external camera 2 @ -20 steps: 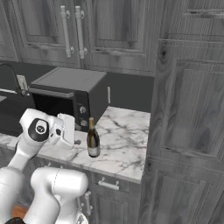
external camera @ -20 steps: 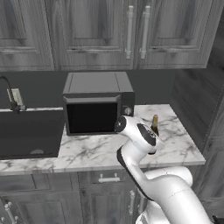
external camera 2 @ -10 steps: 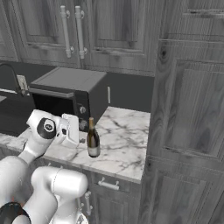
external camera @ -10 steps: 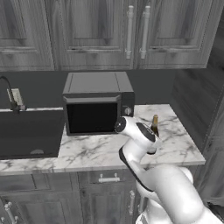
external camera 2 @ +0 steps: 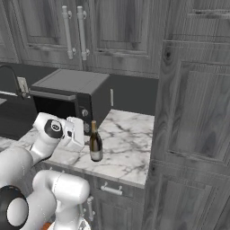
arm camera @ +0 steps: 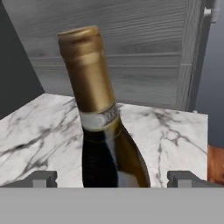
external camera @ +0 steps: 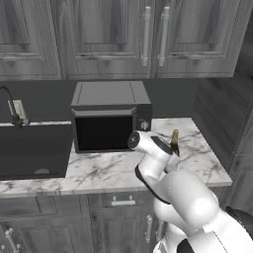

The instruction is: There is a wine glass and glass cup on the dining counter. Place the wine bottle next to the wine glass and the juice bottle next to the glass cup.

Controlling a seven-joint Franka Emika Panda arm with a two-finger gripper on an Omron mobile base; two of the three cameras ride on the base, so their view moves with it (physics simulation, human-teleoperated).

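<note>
The wine bottle (external camera 2: 95, 143), dark glass with a gold foil top and a pale label, stands upright on the marble worktop (external camera 2: 130, 146), just right of the microwave. In the hand view the wine bottle (arm camera: 103, 131) looms close, just ahead of the two fingertips (arm camera: 41, 178) of my open gripper (arm camera: 113, 179), which do not touch it. From the right base view my gripper (external camera 2: 84, 134) reaches sideways at the bottle from its left. Only the neck of the wine bottle (external camera: 175, 142) peeks past my arm in the left base view. The wine glass, glass cup, juice bottle and dining counter are out of view.
A black microwave (external camera: 109, 116) stands on the worktop to the bottle's left. A dark sink (external camera: 29, 150) with a faucet (external camera: 11, 106) lies further left. A tall wooden cabinet (external camera 2: 193, 112) bounds the worktop on the right, and wall cabinets hang above.
My hand has crept forward toward the wine bottle, so the bottle now sits just ahead of the open fingers. The bottle itself has not moved.
</note>
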